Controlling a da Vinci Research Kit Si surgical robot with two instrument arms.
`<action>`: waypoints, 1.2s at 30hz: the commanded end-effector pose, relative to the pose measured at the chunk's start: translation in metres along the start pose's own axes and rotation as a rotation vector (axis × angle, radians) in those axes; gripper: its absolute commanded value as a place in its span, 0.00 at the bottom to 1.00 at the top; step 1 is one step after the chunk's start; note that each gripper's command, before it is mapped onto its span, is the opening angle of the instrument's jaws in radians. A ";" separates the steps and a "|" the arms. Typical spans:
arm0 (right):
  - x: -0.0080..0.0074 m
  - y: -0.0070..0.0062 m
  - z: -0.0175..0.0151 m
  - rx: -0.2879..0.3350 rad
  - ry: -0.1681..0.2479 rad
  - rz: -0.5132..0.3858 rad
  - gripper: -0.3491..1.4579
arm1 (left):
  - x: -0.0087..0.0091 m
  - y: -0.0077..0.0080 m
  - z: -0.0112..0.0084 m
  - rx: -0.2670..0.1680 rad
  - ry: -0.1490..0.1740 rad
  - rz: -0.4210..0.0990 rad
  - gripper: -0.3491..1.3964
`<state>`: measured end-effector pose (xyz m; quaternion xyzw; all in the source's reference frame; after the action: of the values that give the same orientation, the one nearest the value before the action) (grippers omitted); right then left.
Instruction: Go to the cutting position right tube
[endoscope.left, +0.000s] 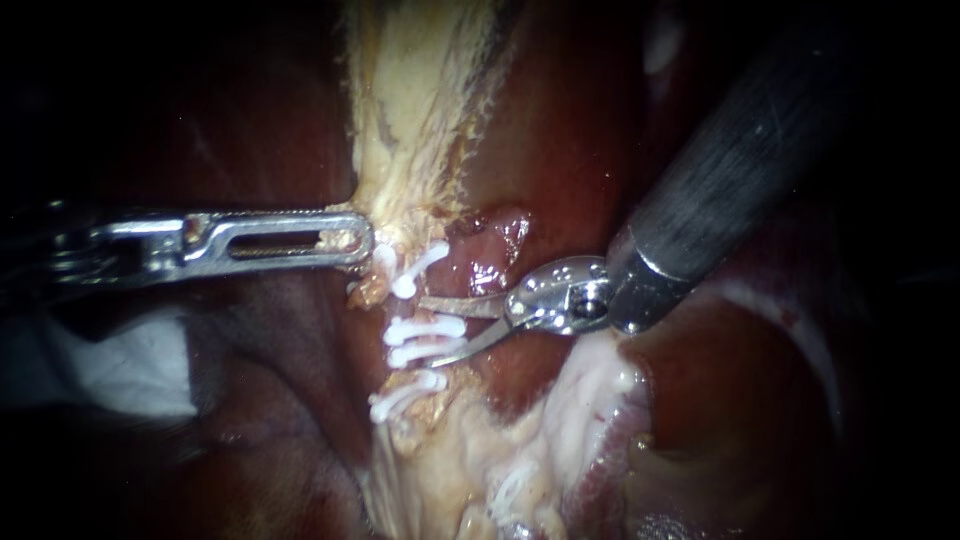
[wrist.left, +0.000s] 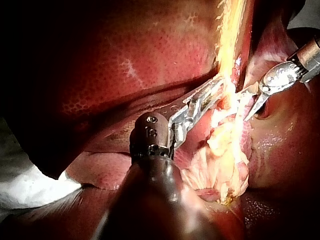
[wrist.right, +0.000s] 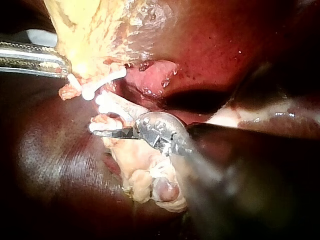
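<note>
Nearest the endoscope is the dark shaft of my right instrument (endoscope.left: 430, 330), entering from the upper right and ending in a bright hinge with two thin curved blades. The blades stand apart, with a clear gap between them, and they grip nothing. They point at a tube (endoscope.left: 412, 374) that runs up and down the middle of the view and carries white clips (endoscope.left: 425, 328). Two clips lie above the blades, two lie side by side in the gap between the blade tips, and one lies below. Only this one clipped tube is plain to me, so I cannot tell whether it is the right tube.

My left instrument (endoscope.left: 355, 240) comes in level from the left. Its slotted jaws are closed on the pale strand (endoscope.left: 420, 90), just beside the top clips. That strand continues upward over the dark red liver (endoscope.left: 560, 130).

From the left wrist, my left instrument (wrist.left: 215, 87) meets the strand ahead of it, and my right instrument (wrist.left: 248, 116) reaches the same tissue from the far side.

From the right wrist, my right instrument (wrist.right: 107, 132) lies against the clips (wrist.right: 107, 82), and my left instrument (wrist.right: 60, 62) is beyond them.

White cloth (endoscope.left: 120, 365) lies under my left shaft.
</note>
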<state>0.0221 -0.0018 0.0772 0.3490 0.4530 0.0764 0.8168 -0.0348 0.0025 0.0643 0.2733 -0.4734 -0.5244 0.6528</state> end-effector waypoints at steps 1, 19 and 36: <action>0.0000 0.0000 0.0000 0.000 0.000 0.000 0.90 | 0.0000 0.0000 0.0000 0.000 0.000 0.000 0.00; 0.0000 -0.0002 0.0000 0.001 0.000 -0.001 0.90 | 0.0000 -0.0001 -0.0002 0.000 0.000 0.000 0.00; 0.0016 -0.0016 -0.0055 -0.011 0.010 0.020 0.90 | -0.0006 -0.0003 -0.0021 0.004 0.008 -0.004 0.00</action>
<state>0.0182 0.0006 0.0730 0.3490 0.4526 0.0884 0.8158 -0.0331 0.0027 0.0630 0.2782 -0.4713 -0.5234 0.6531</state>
